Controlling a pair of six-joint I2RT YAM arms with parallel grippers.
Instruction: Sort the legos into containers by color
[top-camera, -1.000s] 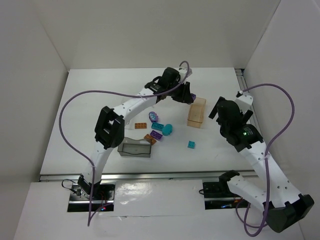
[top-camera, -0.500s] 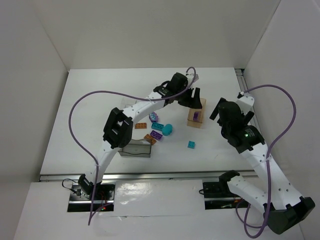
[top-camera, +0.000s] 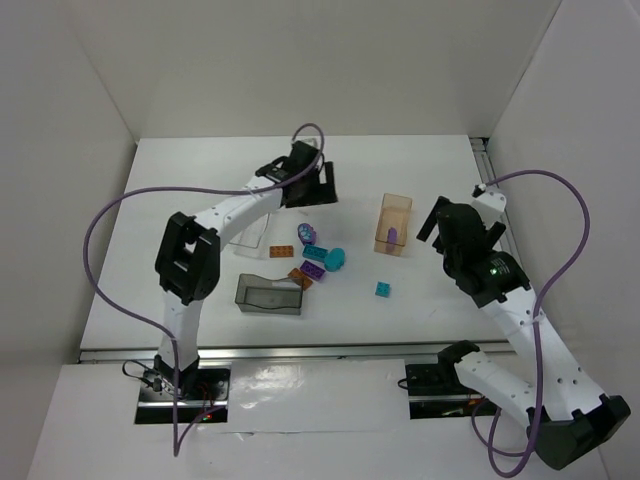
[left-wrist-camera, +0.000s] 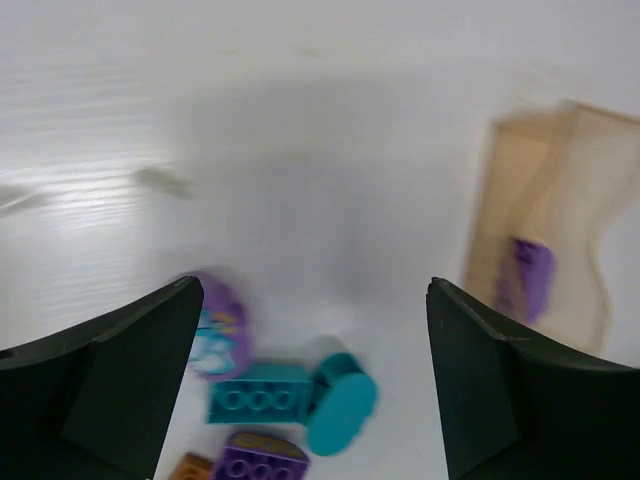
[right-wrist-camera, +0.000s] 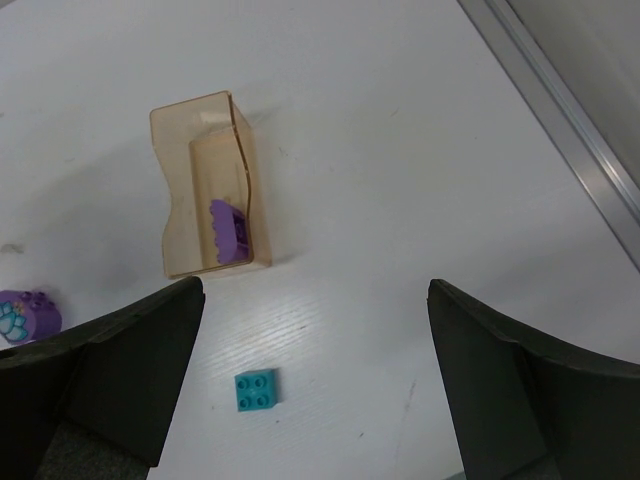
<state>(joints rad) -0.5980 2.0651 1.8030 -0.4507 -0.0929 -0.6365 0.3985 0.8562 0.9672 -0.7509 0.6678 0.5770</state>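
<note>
- left hand (left-wrist-camera: 315, 300): fingers spread wide with nothing between them. it hangs over bare counter (left-wrist-camera: 300, 130), on the far side of the loose pile.
- right hand (right-wrist-camera: 315, 290): fingers wide apart, holding nothing. it is poised above the right part of the counter.
- tan tray (right-wrist-camera: 205, 185): ahead and left of the right hand, and ahead and right of the left hand.
- sorted purple brick (right-wrist-camera: 230, 235): lies inside the tan tray at the end nearer the right hand. it is the only piece in any container.
- small teal brick (right-wrist-camera: 257, 390): alone on the counter just under the right hand, near the tan tray but apart from it.
- loose pile below the left hand, toward its left finger:
  - flowered purple round piece (left-wrist-camera: 220, 325)
  - teal brick (left-wrist-camera: 258, 392), with the teal rounded piece (left-wrist-camera: 340, 400) against it
  - loose purple brick (left-wrist-camera: 262, 462)
  - orange brick (top-camera: 300, 278)
  - second orange brick (top-camera: 282, 251), a little apart
- dark-grey tray (top-camera: 268, 295): nearer the arm bases than the left hand, and looks empty.
- clear tray (top-camera: 250, 238): beside the left forearm. it is faint and appears empty.
- progress, as judged: early. one purple piece is placed. two purple, three teal and two orange pieces are left, and teal and orange have no tray started.
</note>
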